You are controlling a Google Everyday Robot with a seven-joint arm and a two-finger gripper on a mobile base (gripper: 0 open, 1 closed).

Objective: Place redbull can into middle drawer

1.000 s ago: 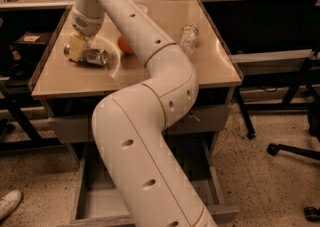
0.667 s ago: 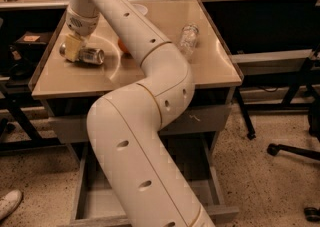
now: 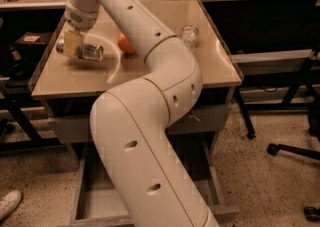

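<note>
As I read the camera view, the redbull can [image 3: 93, 52] is held on its side just above the left of the worktop [image 3: 65, 78]. The gripper [image 3: 72, 50] sits directly over it, and its fingers [image 3: 71, 41] grasp the can across the middle. An orange [image 3: 125, 44] rests just right of the can, and a clear plastic bottle [image 3: 189, 35] lies farther right. Below the worktop, the middle drawer [image 3: 95, 203] stands pulled open, partly hidden by the arm [image 3: 150, 121].
</note>
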